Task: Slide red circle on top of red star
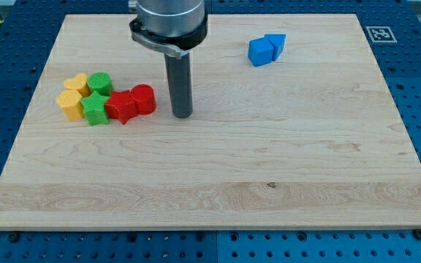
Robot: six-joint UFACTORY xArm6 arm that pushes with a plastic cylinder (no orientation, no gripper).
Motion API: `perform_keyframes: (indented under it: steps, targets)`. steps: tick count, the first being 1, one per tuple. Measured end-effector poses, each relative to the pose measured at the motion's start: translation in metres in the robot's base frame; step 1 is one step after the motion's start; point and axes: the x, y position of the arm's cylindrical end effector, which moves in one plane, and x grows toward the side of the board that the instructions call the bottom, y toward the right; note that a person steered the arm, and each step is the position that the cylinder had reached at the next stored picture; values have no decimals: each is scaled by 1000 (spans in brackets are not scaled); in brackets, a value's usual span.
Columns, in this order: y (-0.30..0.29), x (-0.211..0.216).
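— Where's the red circle (143, 98)?

— Far left part of the wooden board (269, 168), touching the red star (121, 107) on the star's right. Beside it, not on top.

— And the rod?

— My tip (183, 115) rests on the board just right of the circle, a small gap between them (it's a bare rod, holding nothing).

— What else?

— A green star (94, 108) touches the red star's left, with a green circle (99, 83) and two yellow blocks (71, 104) (77, 82) clustered there. Two blue blocks (261, 51) (275, 44) sit together far off to the right.

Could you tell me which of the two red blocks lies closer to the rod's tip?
The red circle: it sits at the cluster's right end, just left of my tip, while the red star lies beyond it.
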Motion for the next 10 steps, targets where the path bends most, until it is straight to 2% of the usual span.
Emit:
perform_keyframes:
  steps: [1,2,3,4,6,8,10]
  targets:
    - [-37,0]
    - [-41,-27]
    - [-41,-30]
    - [-1,-32]
    - [-34,-69]
    - [-61,-61]
    - [-44,-71]
